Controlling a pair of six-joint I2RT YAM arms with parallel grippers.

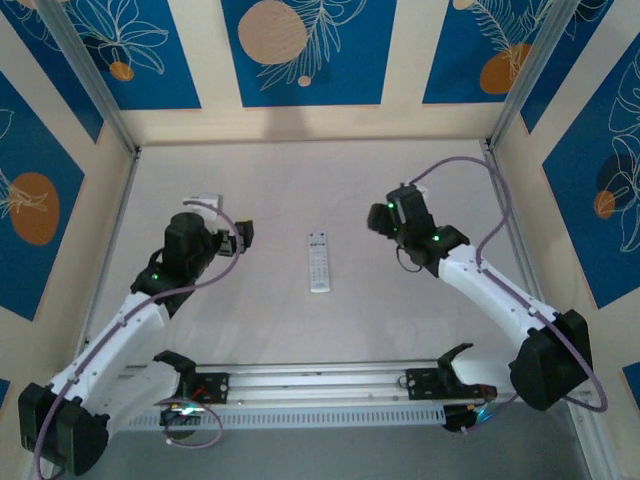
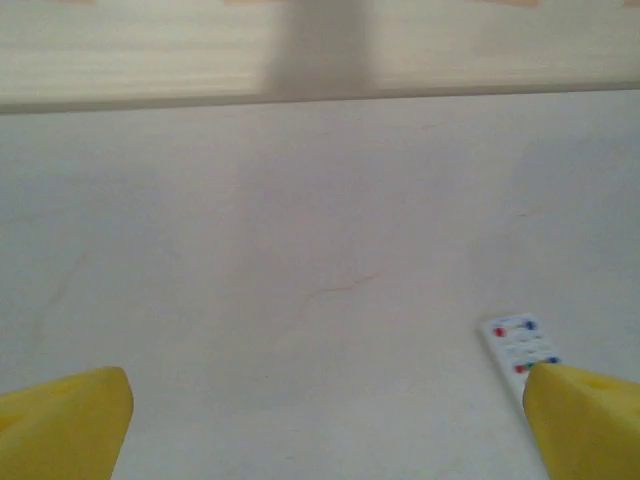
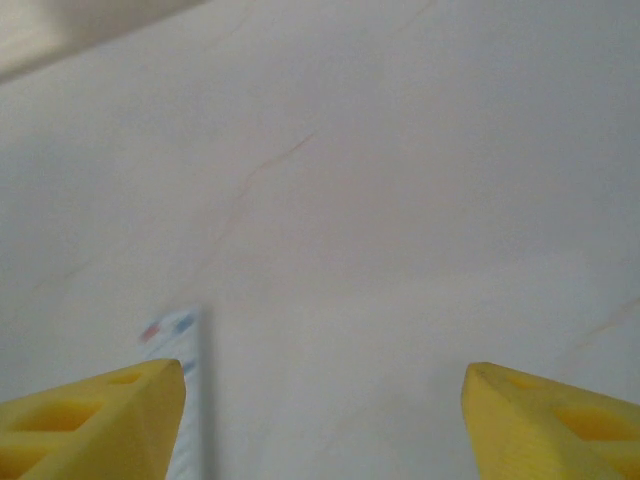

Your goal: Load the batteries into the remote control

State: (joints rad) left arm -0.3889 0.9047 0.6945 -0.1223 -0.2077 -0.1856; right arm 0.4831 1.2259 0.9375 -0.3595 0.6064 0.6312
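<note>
you see the remote control (image 1: 319, 262) lying long axis near-to-far between the left gripper (image 1: 244, 235) and right gripper (image 1: 381, 217), both wide, empty, roughly equidistant.

Worktop (image 1: 300, 330): pale, matte, with faint hairline marks in both wrist views. Back wall (image 1: 300, 125): cream, carrying blue panels (image 1: 305, 50) with white leaf outlines and orange discs. Metal posts (image 1: 90, 75) slant at the back corners. Aluminium rail (image 1: 320, 380) runs along the near edge, with a perforated strip (image 1: 330, 415) just in front of it.
</note>
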